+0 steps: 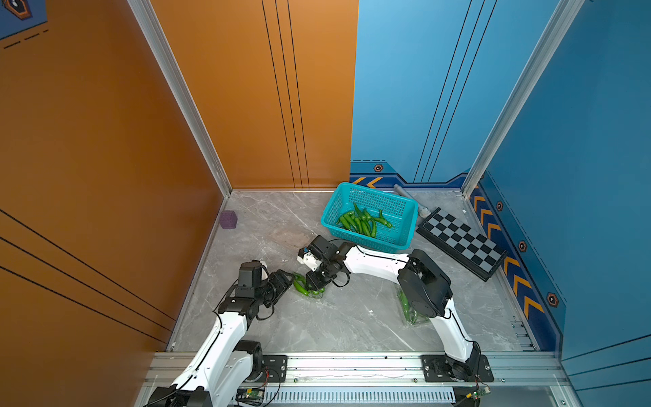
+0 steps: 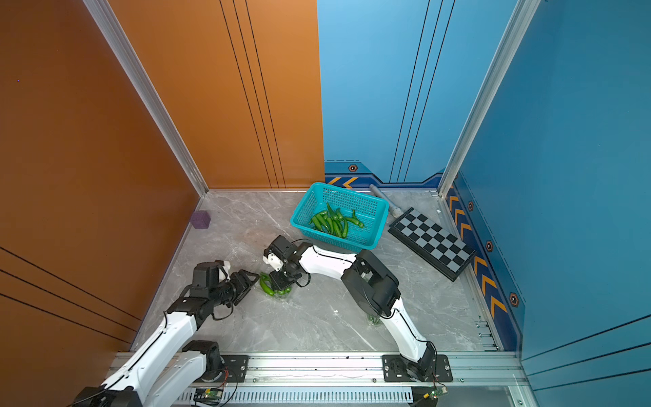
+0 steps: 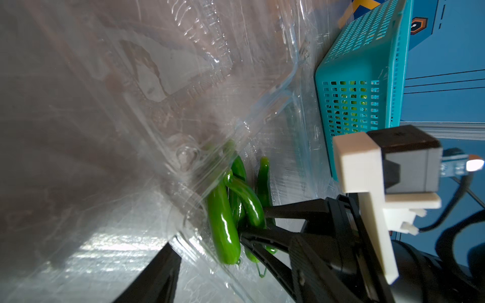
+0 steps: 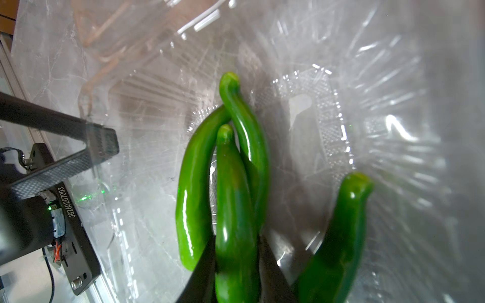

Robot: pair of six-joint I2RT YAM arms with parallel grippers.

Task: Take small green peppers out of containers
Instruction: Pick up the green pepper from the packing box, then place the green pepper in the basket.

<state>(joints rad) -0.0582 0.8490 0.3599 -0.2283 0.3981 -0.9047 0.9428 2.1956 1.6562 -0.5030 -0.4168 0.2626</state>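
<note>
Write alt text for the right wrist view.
The right gripper pinches the middle pepper among three more green peppers lying in a clear plastic container on the grey marbled table; the left gripper shows at the frame's edge.

I count one teal perforated plastic basket (image 1: 384,202) holding about ten glossy, curved small green peppers (image 1: 363,222), all overlapping. In front of it are two clear plastic clamshell containers (image 1: 415,319). The one off its left corner holds four peppers; the other's are half hidden. Beside the basket are one folding checkerboard (image 1: 461,243) and one grey tube (image 1: 408,197). Far to its left is one purple cube (image 1: 228,219).
</note>
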